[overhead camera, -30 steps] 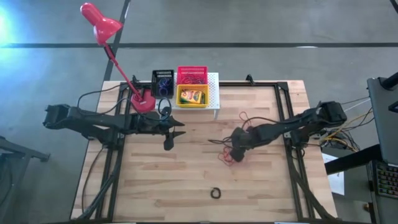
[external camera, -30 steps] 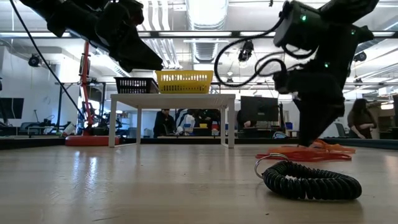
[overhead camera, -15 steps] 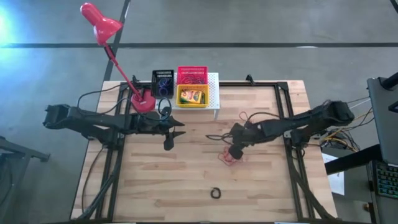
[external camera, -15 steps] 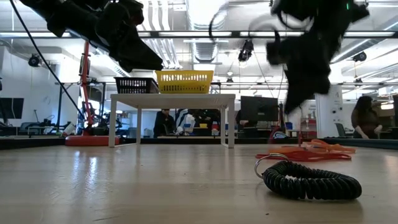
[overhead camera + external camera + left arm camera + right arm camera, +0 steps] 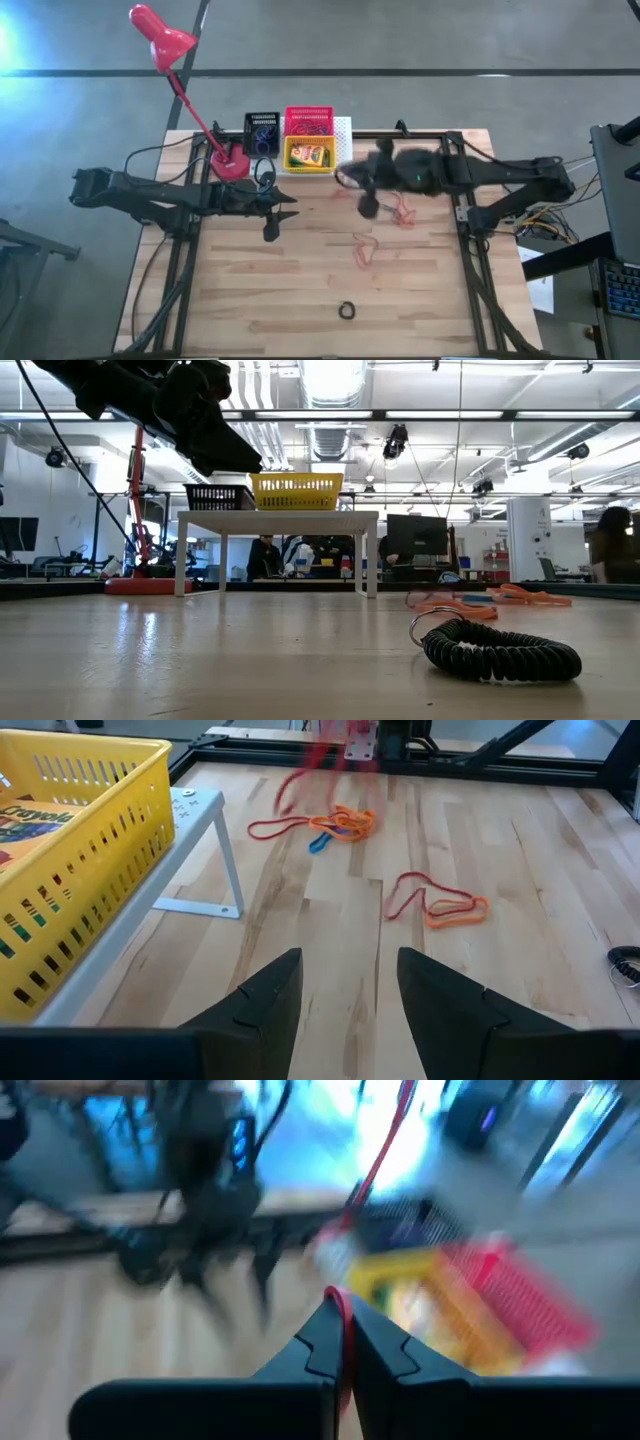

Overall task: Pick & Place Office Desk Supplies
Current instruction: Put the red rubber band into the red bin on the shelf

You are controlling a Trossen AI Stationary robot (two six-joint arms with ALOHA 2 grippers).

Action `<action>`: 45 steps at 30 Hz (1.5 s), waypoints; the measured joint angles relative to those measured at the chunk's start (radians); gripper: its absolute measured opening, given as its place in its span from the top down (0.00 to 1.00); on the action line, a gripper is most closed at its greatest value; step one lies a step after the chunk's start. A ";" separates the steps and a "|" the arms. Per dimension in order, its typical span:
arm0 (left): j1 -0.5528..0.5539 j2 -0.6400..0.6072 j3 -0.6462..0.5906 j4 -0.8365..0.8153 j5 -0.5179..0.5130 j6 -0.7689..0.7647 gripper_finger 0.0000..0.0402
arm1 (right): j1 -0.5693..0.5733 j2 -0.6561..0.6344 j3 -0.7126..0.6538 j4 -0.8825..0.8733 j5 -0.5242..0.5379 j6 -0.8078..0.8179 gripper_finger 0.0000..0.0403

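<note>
Three mesh baskets (image 5: 308,140), black, red and yellow, sit on a white stand (image 5: 343,150) at the table's (image 5: 250,300) far edge; a crayon box (image 5: 309,154) fills the yellow one. The right gripper (image 5: 341,1342), near them, pinches a thin red rubber band (image 5: 337,1302). Two loose band tangles (image 5: 437,904) and one black coil (image 5: 500,650) lie on pale wood planks, while the left gripper (image 5: 348,992) hovers left, jaws parted, empty.

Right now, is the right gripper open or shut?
Shut. In the right wrist view, the right gripper has its fingers pressed together, pinching a thin red rubber band between the tips.
</note>
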 joint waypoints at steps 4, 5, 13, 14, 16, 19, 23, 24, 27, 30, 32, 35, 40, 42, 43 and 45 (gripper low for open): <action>0.000 0.000 0.000 -0.002 0.000 0.000 0.58 | -0.089 0.077 0.124 0.069 0.000 -0.150 0.98; 0.000 0.000 0.000 -0.005 0.000 0.000 0.58 | -0.112 0.098 0.152 0.077 0.000 -0.180 0.98; 0.000 0.000 0.000 -0.025 0.000 0.000 0.58 | -0.250 0.262 0.380 0.085 -0.001 -0.328 0.98; 0.000 0.000 0.000 -0.026 0.000 0.000 0.58 | -0.262 0.279 0.409 0.093 -0.001 -0.344 0.98; 0.000 0.000 0.000 -0.026 0.000 0.000 0.58 | -0.291 0.314 0.459 0.088 -0.003 -0.368 0.98; 0.000 0.000 0.000 -0.027 0.000 0.000 0.58 | -0.331 0.372 0.539 0.081 -0.003 -0.396 0.98; 0.000 0.000 0.000 -0.027 0.000 0.000 0.58 | -0.374 0.439 0.641 0.055 -0.010 -0.399 0.98; 0.000 0.000 0.000 -0.028 0.000 0.000 0.58 | -0.382 0.454 0.660 0.040 -0.012 -0.399 0.98; 0.000 0.000 0.000 -0.032 0.000 0.000 0.58 | -0.404 0.505 0.694 0.019 -0.019 -0.399 0.98; 0.000 0.000 0.000 -0.032 0.000 0.000 0.58 | -0.428 0.552 0.700 0.009 -0.041 -0.396 0.98; 0.000 0.000 0.000 -0.034 0.000 0.000 0.58 | -0.440 0.580 0.694 0.012 -0.041 -0.394 0.98; 0.000 0.000 0.000 -0.034 0.000 0.000 0.58 | -0.458 0.625 0.686 0.011 -0.040 -0.395 0.98; 0.000 0.000 0.000 -0.034 0.000 0.000 0.58 | -0.479 0.690 0.685 -0.008 -0.062 -0.394 0.98; 0.000 0.000 0.000 -0.034 0.000 0.000 0.58 | -0.485 0.708 0.689 -0.041 -0.108 -0.386 0.98; 0.000 0.000 0.000 -0.035 0.000 0.000 0.58 | -0.489 0.713 0.690 -0.067 -0.133 -0.377 0.98; 0.000 0.000 0.000 -0.035 0.000 0.000 0.58 | -0.499 0.727 0.690 -0.114 -0.167 -0.351 0.98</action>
